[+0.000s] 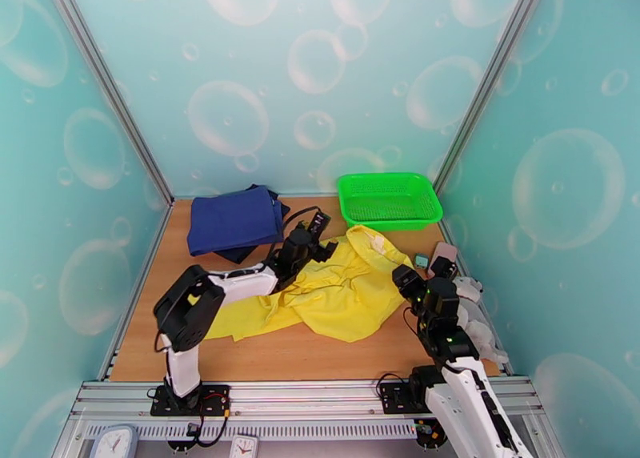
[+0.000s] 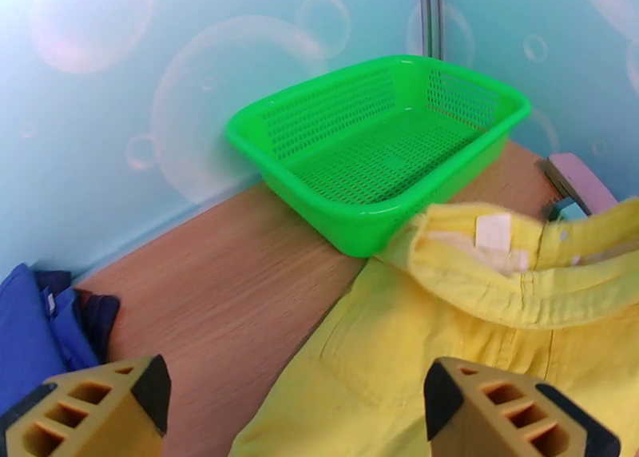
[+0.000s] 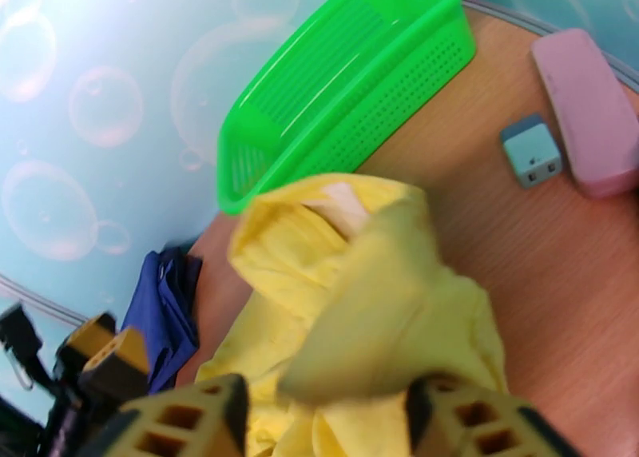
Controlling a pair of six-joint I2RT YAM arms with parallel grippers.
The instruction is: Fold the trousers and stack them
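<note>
1. On the wooden table (image 1: 320, 355), mid-right, we see the yellow trousers (image 1: 344, 291) crumpled in a loose heap, with one leg trailing toward the left arm's base.
2. Waistband end lies just beside the green mesh basket (image 1: 390, 203) at the back right; whether they touch we cannot tell.
3. Left gripper (image 2: 295, 387) hovers over the trousers' left part, jaws wide apart, nothing between them.
4. Right gripper (image 3: 327, 403) has its jaws wide too; a blurred fold of yellow cloth sits just beyond the fingers (image 3: 228, 407), and we see no pinch.
5. Folded blue garments (image 1: 236, 219) lie at the back left, apart from the trousers.
6. Pink case (image 3: 587, 119) and small blue-grey block (image 3: 531, 149) sit side by side near the right edge.
</note>
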